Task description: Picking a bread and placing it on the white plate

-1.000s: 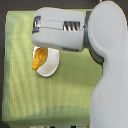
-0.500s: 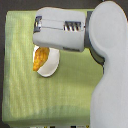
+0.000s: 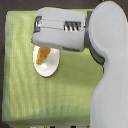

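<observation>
From my one off-arm camera I see the bread (image 3: 43, 54) lying on the white plate (image 3: 48, 68), toward the plate's upper edge on the exterior view's left. It is golden-orange with a lumpy surface, and only its lower part shows; the rest runs up under the arm. The plate is smooth, plain and glossy-looking, oval from this angle, and its top is also covered by the arm.

The plate sits on a yellow-green cloth (image 3: 30, 97) with a fine ribbed weave, spread flat over the whole work surface.

The gripper (image 3: 39, 29) is a blocky, pale grey shell with rounded corners, lying nearly level across the top of the picture and pointing to the exterior view's left. A row of dark slots (image 3: 71, 27) marks its upper face, and a small dark grey patch shows at its left tip. I cannot tell from here whether the fingers are spread or closed, nor whether they touch the bread; the housing hides them. The thick, smooth grey forearm (image 3: 111, 75) curves down the exterior view's right side.
</observation>
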Available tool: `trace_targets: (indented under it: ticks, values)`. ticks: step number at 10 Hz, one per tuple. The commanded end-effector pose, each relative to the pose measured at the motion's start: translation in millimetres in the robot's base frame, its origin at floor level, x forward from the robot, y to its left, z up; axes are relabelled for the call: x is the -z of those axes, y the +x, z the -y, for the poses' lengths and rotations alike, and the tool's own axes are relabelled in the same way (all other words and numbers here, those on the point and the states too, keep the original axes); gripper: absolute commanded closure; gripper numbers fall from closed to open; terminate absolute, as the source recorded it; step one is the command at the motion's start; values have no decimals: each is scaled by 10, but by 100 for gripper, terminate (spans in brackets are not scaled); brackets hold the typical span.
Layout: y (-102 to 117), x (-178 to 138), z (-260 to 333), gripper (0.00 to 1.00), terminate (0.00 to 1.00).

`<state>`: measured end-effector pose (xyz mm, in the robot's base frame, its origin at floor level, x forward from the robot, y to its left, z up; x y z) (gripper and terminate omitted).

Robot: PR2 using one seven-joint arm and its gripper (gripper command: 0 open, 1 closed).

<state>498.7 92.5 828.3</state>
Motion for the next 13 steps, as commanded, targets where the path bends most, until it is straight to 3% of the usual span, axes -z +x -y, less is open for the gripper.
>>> trace_targets:
  ticks: [1, 4, 9, 13]
  values:
    - [-41, 82, 36, 0, 0]
    - [21, -11, 19, 0, 0]
    - [504, -962, 466, 0, 0]
    - [497, -1171, 651, 0, 0]
